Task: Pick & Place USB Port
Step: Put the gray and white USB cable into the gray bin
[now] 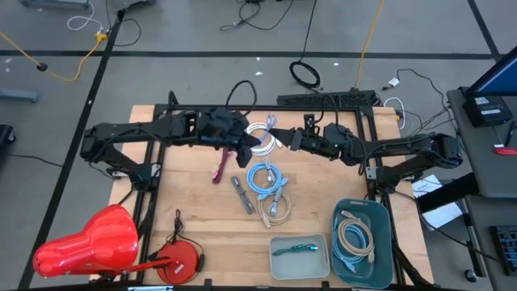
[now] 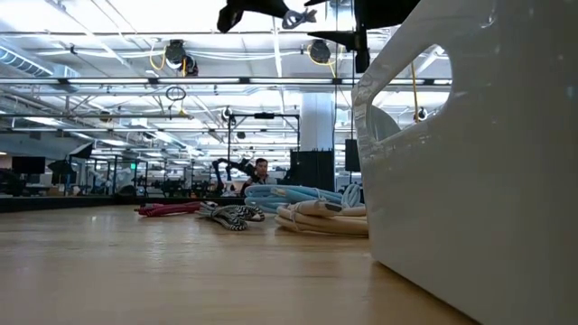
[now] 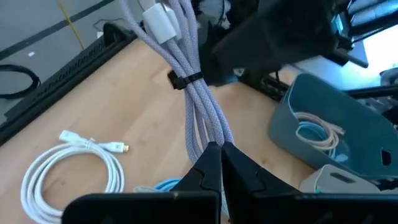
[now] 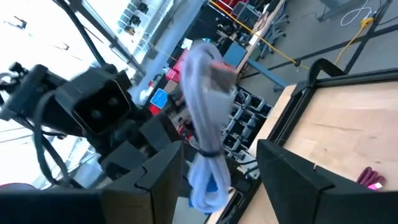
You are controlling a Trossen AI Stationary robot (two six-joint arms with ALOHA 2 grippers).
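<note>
A grey braided USB cable bundle [image 3: 199,106], bound by a black tie [image 3: 185,79] and ending in a white plug [image 3: 160,22], hangs in the air over the middle of the table. My left gripper [image 3: 219,148] is shut on it, coming from the table's left [image 1: 245,145]. My right gripper [image 4: 217,171] comes from the right [image 1: 280,139] and stands open. In the right wrist view the bundle [image 4: 204,118] shows between and beyond its fingers. Whether they touch it, I cannot tell. My left gripper pinches the bundle's looped end [image 3: 210,138], the one away from the plug, between its two fingers. The fingers lie along the strands and slant down toward the table's right. Several strands are in the hold. The bundle sticks out past the fingertips, clear of the table.
On the table lie a white coiled cable [image 3: 74,163], a magenta cable [image 1: 220,166], a black-and-white one [image 1: 241,192], a blue coil [image 1: 266,176] and a beige coil [image 1: 277,208]. A teal bin [image 1: 386,218] with cables and a pale tray [image 1: 279,267] stand near right. A red object [image 1: 89,242] lies near left.
</note>
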